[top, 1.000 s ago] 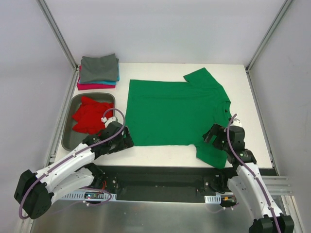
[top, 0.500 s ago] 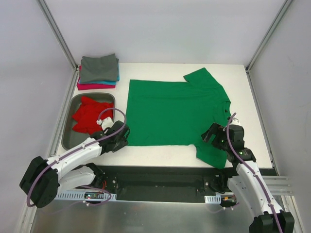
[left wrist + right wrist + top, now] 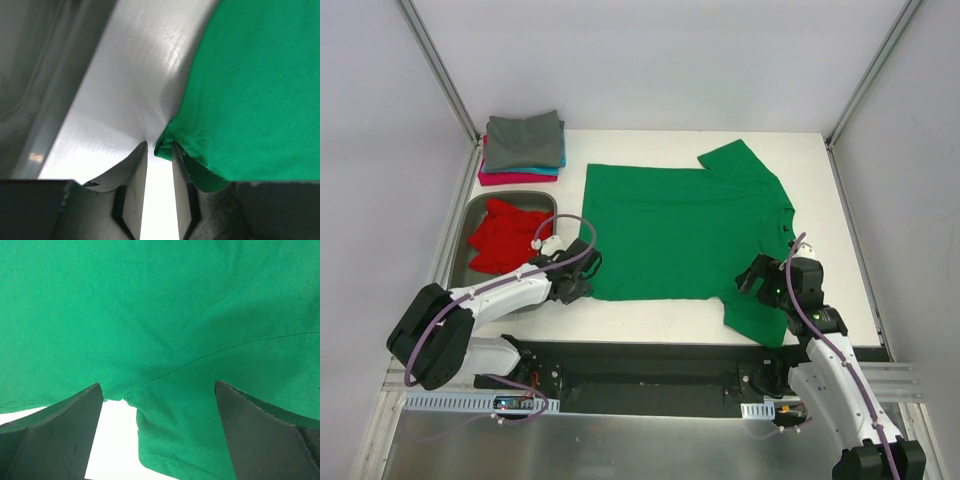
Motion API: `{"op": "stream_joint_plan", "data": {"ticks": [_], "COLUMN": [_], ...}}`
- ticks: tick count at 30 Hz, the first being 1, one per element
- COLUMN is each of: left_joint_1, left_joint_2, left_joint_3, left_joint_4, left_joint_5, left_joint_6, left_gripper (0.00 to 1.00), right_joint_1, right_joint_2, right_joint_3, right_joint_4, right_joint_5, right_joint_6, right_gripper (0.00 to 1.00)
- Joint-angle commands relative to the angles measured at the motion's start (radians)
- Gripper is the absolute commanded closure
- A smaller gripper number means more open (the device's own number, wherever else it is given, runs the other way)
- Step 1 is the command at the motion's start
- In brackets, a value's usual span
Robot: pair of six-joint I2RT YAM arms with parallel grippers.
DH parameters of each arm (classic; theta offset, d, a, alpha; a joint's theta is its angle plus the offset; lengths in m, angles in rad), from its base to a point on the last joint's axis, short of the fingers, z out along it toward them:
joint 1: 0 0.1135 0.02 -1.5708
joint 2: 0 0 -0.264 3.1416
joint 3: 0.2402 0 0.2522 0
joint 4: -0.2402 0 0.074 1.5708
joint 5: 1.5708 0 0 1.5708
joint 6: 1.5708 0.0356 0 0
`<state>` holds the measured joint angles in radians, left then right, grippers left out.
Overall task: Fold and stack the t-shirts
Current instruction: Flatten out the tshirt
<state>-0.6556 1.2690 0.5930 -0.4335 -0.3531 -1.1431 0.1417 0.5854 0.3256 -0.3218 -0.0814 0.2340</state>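
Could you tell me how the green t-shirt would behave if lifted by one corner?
Probably floppy: the green t-shirt lies flat and its corner bunches at the left gripper. Likely light, thin cloth. It would probably drape and drag.

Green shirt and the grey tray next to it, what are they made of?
The green t-shirt looks like soft cloth, probably cotton. It is matte with no shine, it has stitched hems, and its corner bunches into wrinkles in the left wrist view. The tray looks like hard plastic. It is grey and smooth, with a dull sheen on its walls.
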Motion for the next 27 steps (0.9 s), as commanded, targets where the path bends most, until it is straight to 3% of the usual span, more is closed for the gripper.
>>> {"op": "stream_joint_plan", "data": {"ticks": [1,7,13,19,27], "left_joint_1": [-0.009,-0.009,-0.009,-0.01,-0.01], "left_joint_2": [0.055,0.073,0.046,-0.121,-0.266], "left_joint_3": [0.021,0.014,0.01,-0.05,-0.116], "left_joint_4": [0.007,0.007,0.009,0.033,0.056], "left_joint_5": [0.054,0.056,0.042,0.031,0.048], "left_joint_6": [0.009,0.009,0.054,0.1,0.126], "left_gripper": [0.78,1.0,1.0,1.0,1.0], "right_joint_1": [-0.004,-0.004,-0.004,-0.004,-0.004], "right_joint_2": [-0.012,-0.01,-0.009,-0.019,-0.1], "right_joint_3": [0.018,0.021,0.026,0.171,0.149], "right_joint_4": [-0.017,-0.049,-0.088,-0.414,-0.603], "right_joint_5": [0.041,0.065,0.075,0.144,0.135], "right_joint_6": [-0.025,-0.03,-0.028,0.053,0.275], "right_gripper": [0.04,0.04,0.04,0.04,0.04]}}
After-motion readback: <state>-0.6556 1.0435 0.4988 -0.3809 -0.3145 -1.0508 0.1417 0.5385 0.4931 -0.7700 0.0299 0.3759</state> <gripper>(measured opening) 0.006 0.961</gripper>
